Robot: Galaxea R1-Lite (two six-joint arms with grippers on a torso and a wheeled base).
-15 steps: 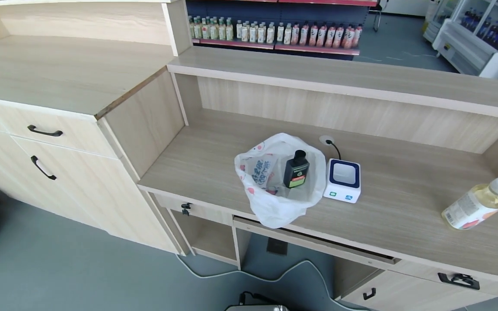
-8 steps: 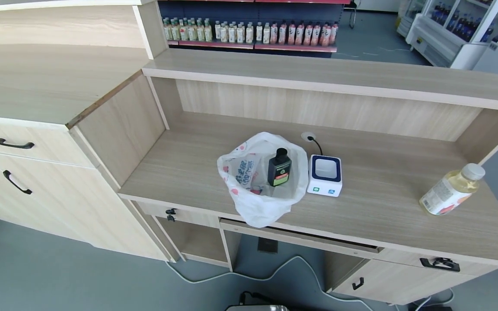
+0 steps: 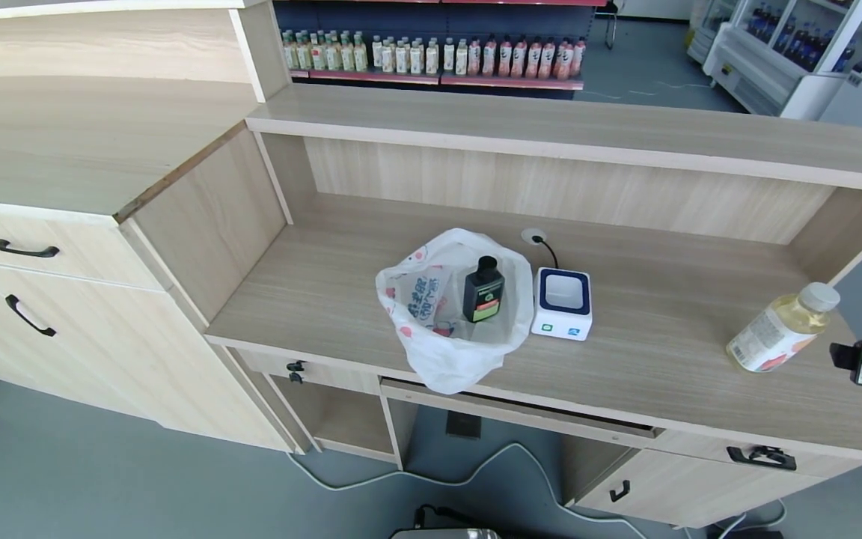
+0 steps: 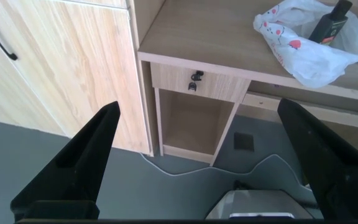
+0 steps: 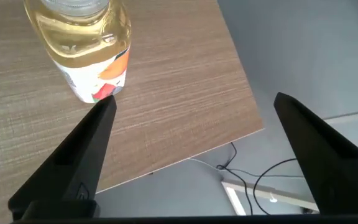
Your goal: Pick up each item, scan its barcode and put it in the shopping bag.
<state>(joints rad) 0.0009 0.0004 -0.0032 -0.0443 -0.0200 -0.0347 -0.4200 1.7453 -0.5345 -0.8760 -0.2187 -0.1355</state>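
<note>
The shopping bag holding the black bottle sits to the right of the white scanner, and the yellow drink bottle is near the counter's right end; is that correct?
Not quite: the head view shows the shopping bag holding the black bottle to the left of the white scanner. The yellow drink bottle is indeed near the counter's right end.

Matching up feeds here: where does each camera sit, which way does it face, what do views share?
Head view: on the head, facing down at the counter; right end effector at the edge.
Left wrist view: left arm, low, facing the counter's front; left end effector open.
Right wrist view: right arm, facing the drink bottle; open fingers, not around it.
Shared: shopping bag, head and left wrist; drink bottle, head and right wrist.
</note>
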